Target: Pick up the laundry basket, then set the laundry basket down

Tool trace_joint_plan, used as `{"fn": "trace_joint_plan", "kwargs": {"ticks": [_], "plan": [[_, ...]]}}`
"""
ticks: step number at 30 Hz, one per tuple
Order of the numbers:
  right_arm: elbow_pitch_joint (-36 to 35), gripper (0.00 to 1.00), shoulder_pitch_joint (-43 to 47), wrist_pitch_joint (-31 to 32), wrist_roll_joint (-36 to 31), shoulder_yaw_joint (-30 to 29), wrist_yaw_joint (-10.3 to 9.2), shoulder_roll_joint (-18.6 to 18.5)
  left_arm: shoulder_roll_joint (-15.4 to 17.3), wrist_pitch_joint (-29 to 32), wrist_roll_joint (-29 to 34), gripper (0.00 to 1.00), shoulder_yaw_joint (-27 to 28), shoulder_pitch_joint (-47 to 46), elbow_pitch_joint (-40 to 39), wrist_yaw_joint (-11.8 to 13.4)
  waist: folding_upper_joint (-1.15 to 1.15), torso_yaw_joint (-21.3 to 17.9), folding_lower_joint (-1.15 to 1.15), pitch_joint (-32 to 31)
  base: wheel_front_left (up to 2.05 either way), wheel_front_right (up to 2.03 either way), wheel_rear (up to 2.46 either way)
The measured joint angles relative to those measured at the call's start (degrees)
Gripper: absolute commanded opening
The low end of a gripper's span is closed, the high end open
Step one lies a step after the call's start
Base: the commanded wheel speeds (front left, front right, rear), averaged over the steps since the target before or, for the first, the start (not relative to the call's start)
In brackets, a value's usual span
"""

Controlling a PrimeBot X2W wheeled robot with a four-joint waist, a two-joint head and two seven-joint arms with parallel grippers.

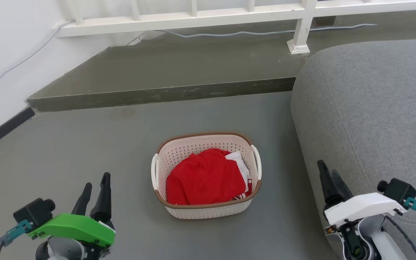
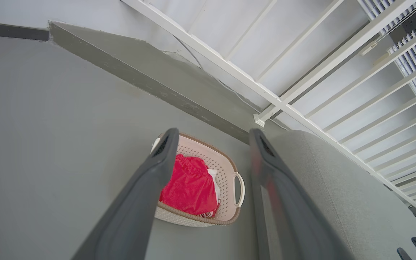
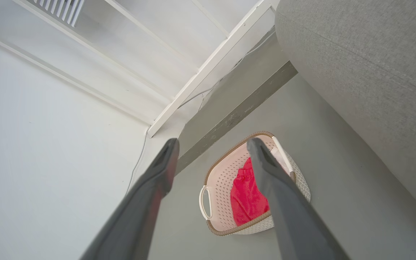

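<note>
The laundry basket (image 1: 208, 213), probably light and stiff, suits its side handles (image 1: 154, 171); left gripper (image 1: 97, 180) and right gripper (image 1: 328, 168) gape empty.

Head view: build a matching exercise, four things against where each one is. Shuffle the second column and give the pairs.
Things:
1. laundry basket
2. red garment
3. grey sofa
4. left gripper

Places:
A. along the right side of the view
B. lower left, open, holding nothing
C. standing on the floor, middle of the view
D. lying inside the basket

Pairs: 1-C, 2-D, 3-A, 4-B
</note>
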Motion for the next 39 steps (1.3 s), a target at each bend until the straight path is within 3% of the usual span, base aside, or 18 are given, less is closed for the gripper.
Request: {"fn": "trace_joint_plan", "kwargs": {"ticks": [39], "plan": [[-0.9, 1.0, -0.3, -6.2, -29.4, 9.0, -5.23, 0.0, -0.1, -6.9, 29.7, 1.0, -7.3, 0.3, -1.8, 5.4, 0.0, 0.2, 0.0, -0.3, 0.0, 0.0, 0.0]]}}
